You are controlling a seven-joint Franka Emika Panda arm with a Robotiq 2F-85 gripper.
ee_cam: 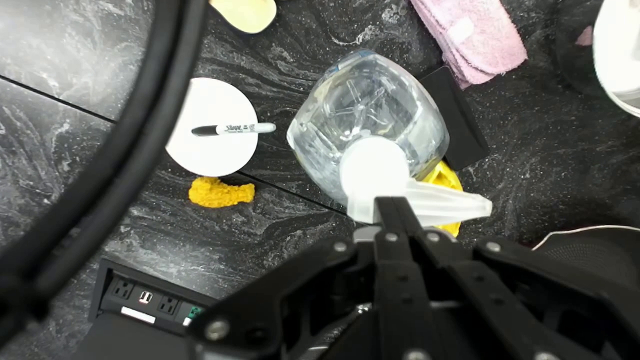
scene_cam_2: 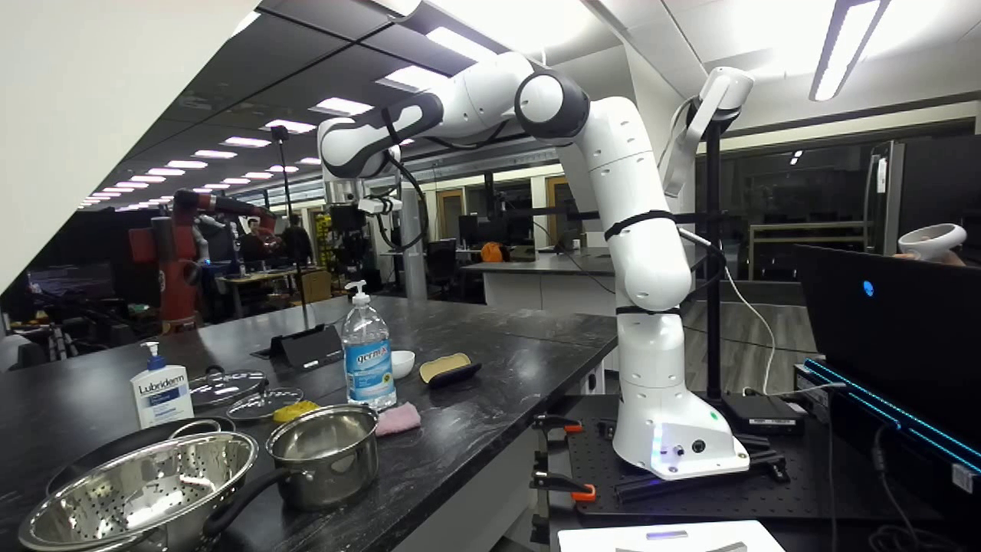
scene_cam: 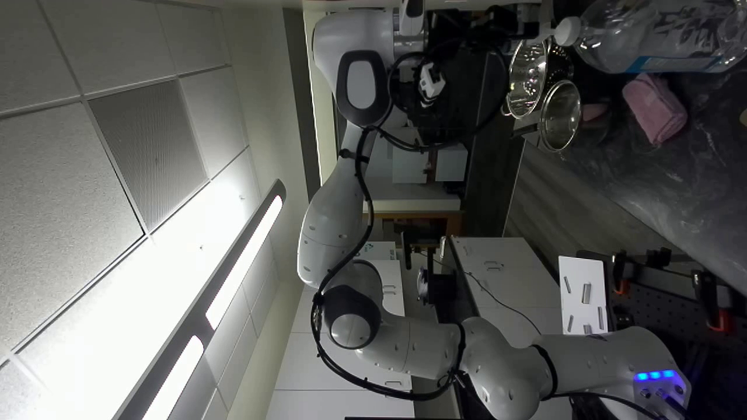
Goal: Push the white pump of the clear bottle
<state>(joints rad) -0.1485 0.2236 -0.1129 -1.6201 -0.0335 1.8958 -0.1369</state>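
The clear bottle [scene_cam_2: 369, 360] stands upright on the dark table, with a blue label. Its white pump [scene_cam_2: 358, 294] is on top. In the wrist view the bottle [ee_cam: 370, 100] is seen from above, and the pump [ee_cam: 375, 170] has its spout pointing right. The bottle [scene_cam: 653, 35] also shows in an exterior view turned on its side. My gripper [ee_cam: 391, 201] is shut, its fingertips together and empty, over the pump head. In an exterior view the gripper [scene_cam_2: 352, 270] is just above the pump. Whether the tips touch the pump I cannot tell.
A pink cloth [scene_cam_2: 398, 419], a steel pot [scene_cam_2: 326, 460] and a colander [scene_cam_2: 146, 491] lie near the bottle. A lotion bottle [scene_cam_2: 162, 387] stands farther left. A white bowl [scene_cam_2: 401, 363] is behind. A marker [ee_cam: 233, 129] crosses a white round thing [ee_cam: 215, 155].
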